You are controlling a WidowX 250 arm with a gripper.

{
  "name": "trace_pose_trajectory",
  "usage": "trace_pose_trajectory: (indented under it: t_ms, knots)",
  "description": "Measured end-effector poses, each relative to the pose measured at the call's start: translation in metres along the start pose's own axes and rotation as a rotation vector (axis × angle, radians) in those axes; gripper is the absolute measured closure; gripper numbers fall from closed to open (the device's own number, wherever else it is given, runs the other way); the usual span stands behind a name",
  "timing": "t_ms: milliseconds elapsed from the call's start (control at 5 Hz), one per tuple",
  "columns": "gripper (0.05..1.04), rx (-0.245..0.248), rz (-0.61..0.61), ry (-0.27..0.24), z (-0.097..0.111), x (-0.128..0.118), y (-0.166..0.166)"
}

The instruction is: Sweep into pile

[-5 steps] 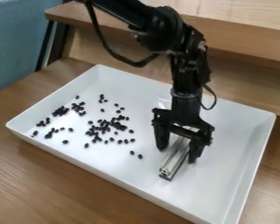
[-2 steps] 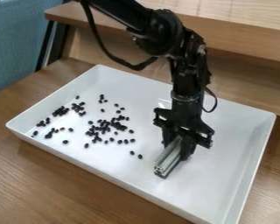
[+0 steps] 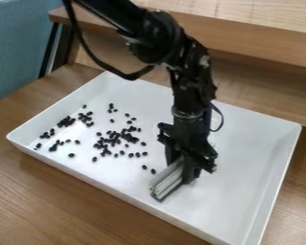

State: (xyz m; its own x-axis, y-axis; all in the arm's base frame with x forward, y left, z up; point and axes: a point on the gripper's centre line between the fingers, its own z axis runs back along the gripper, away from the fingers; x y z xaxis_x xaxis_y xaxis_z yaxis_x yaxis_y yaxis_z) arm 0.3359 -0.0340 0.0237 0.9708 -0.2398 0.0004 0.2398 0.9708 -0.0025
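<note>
The black gripper point(image 3: 183, 167) is low over the middle of the white tray point(image 3: 245, 143), shut on a silver metal bar point(image 3: 166, 182). The near end of the bar points toward the tray's front edge, and its far part is hidden behind the gripper. To the left, small black beans point(image 3: 116, 139) lie scattered in loose clusters on the tray floor. Two single beans point(image 3: 148, 169) lie just left of the bar, apart from it.
The tray's raised front wall point(image 3: 117, 189) stands on a wooden table point(image 3: 72, 206). Behind it rises a wooden ledge point(image 3: 264, 48). A blue fabric surface point(image 3: 18, 43) is at the upper left.
The gripper has gone from open around the bar to shut on it. Arm and bar have shifted left, and the bar has turned somewhat. The beans have not moved.
</note>
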Motion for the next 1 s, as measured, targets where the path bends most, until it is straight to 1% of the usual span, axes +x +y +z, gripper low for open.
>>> trace_pose_trajectory:
  t_ms: [200, 400, 600, 800, 1000]
  knots:
    - [0.685, 0.021, -0.035, -0.026, -0.001, -0.006, 0.011]
    - [0.685, 0.039, -0.058, -0.067, -0.002, -0.010, 0.023]
    - [0.685, 0.104, -0.098, -0.090, -0.004, -0.009, 0.037]
    - [0.685, 0.153, -0.087, -0.101, -0.004, -0.009, 0.057]
    - [0.685, 0.161, -0.050, -0.101, -0.003, -0.006, 0.073]
